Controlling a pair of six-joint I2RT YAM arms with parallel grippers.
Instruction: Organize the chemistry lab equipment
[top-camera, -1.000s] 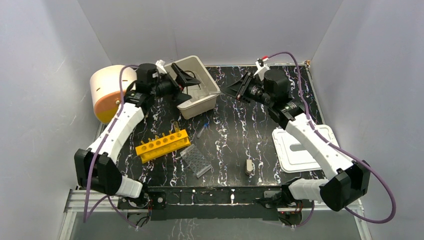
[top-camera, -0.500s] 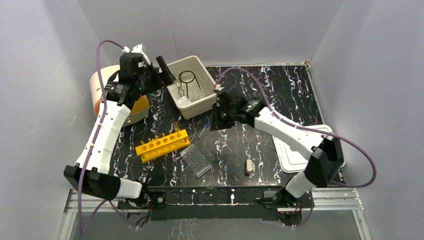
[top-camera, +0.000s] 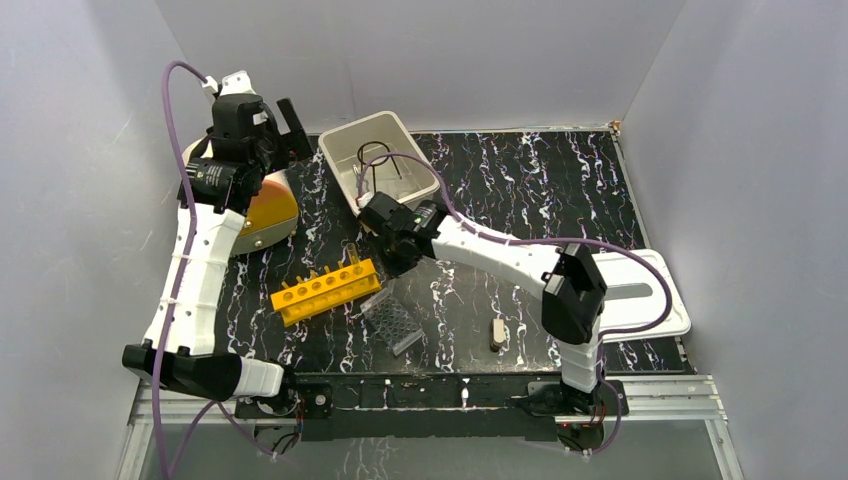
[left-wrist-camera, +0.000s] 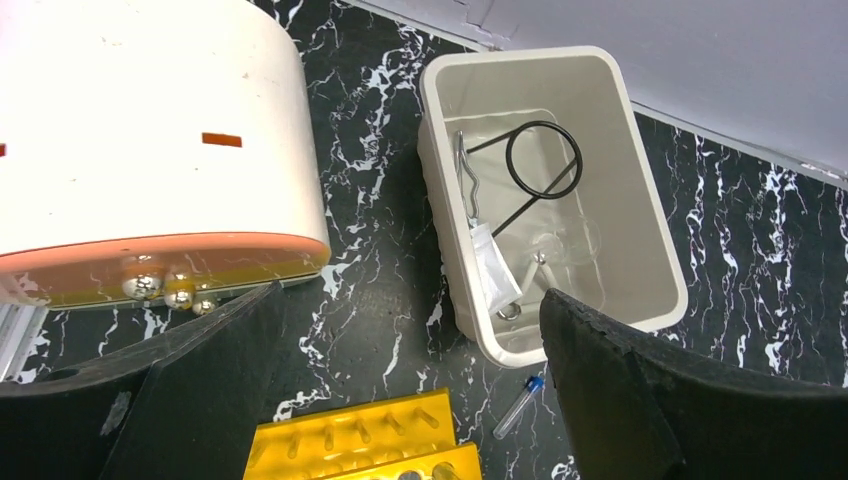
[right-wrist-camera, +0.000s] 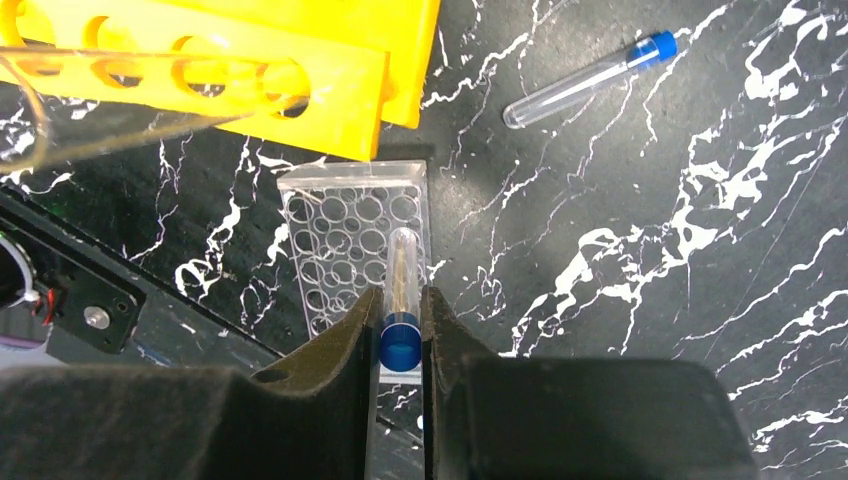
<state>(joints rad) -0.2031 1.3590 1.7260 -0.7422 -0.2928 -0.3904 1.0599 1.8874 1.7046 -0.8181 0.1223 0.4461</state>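
Blue-capped tube (right-wrist-camera: 401, 295) sits clenched in right fingers (right-wrist-camera: 352, 345), seemingly above clear tray (right-wrist-camera: 330, 230); left fingers (left-wrist-camera: 600, 380) spread.

The yellow rack (left-wrist-camera: 370, 455) runs off the left wrist view at 6 o'clock, and the white drum (left-wrist-camera: 150, 130) is chopped at 9 and 12. The clear dishes (left-wrist-camera: 560, 240) in the tub (left-wrist-camera: 645, 200) are too faint to count. Overhead, the right gripper (top-camera: 392, 262) covers the tube (right-wrist-camera: 401, 290) it pinches. The little beige thing (top-camera: 497, 333) is too tiny to name.
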